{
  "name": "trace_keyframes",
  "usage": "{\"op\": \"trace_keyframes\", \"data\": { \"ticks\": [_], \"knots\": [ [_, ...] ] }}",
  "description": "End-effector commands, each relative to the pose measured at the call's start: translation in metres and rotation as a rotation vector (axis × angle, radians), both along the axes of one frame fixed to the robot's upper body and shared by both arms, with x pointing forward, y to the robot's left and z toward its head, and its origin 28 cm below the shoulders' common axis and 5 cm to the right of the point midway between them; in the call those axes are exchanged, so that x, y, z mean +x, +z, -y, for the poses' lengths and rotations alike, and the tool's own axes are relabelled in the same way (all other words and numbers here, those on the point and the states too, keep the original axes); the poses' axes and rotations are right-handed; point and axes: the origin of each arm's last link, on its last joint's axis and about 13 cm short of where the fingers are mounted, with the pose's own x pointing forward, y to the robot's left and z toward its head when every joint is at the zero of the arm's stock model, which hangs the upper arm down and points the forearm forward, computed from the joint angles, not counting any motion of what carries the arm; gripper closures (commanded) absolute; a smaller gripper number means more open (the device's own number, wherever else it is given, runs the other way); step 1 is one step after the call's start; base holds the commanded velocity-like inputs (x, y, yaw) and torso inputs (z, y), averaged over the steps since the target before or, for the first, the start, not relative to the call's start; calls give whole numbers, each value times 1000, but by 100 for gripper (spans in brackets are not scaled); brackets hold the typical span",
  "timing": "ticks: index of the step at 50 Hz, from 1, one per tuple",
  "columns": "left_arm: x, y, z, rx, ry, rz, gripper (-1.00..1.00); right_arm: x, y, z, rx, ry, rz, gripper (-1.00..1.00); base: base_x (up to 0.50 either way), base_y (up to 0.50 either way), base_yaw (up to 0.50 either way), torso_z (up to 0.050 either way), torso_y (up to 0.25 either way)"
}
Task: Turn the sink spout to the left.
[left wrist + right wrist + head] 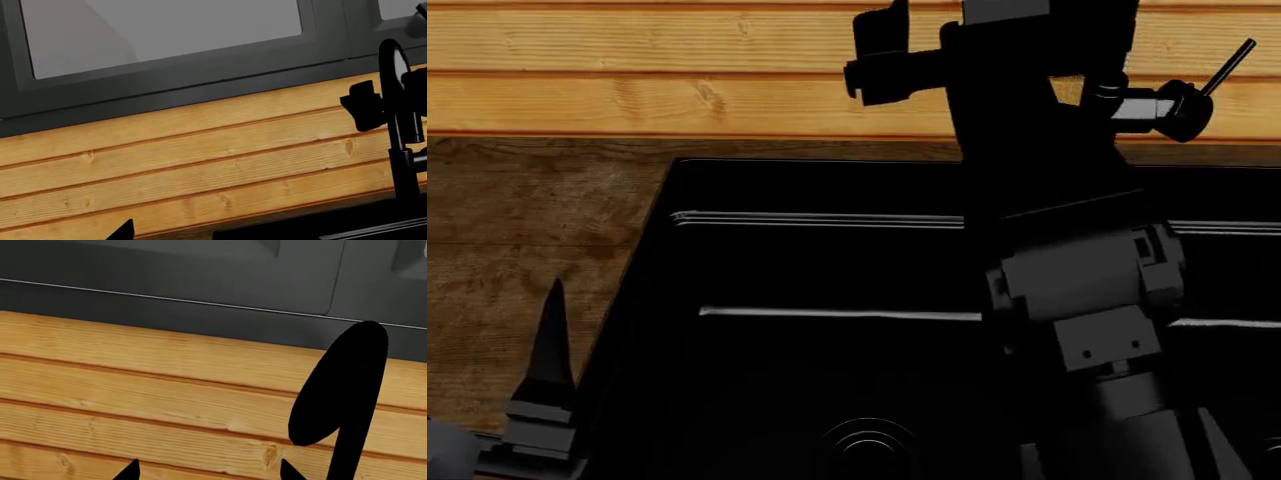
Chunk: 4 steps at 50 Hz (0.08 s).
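Note:
The glossy black sink spout stands against the wooden back wall, just beside one fingertip of my right gripper and outside its open, empty jaws. In the left wrist view the spout is far off to one side, with a black block of my right arm next to it. In the head view my right arm reaches over the black sink to the wall and hides most of the spout. My left gripper hovers at the sink's left rim; its one visible fingertip sits far off centre, so it reads as open.
The faucet's base and thin side lever show right of my right arm. A wooden counter runs left of the sink. A dark window frame sits above the plank wall. A ridged drain lies in the basin.

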Motion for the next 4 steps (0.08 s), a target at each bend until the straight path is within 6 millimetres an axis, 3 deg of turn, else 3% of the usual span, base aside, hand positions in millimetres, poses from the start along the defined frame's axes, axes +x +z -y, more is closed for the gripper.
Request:
{"op": "trace_keyframes", "data": {
  "ticks": [1,4],
  "knots": [
    [1,-1,0,1,1,-1,-100,10,7,-4,-35,16,1,-100,0,0,0,0,0],
    [1,-1,-1,0,1,-1,-100,14,7,-5,-46,18,-4,-100,0,0,0,0,0]
  ]
}}
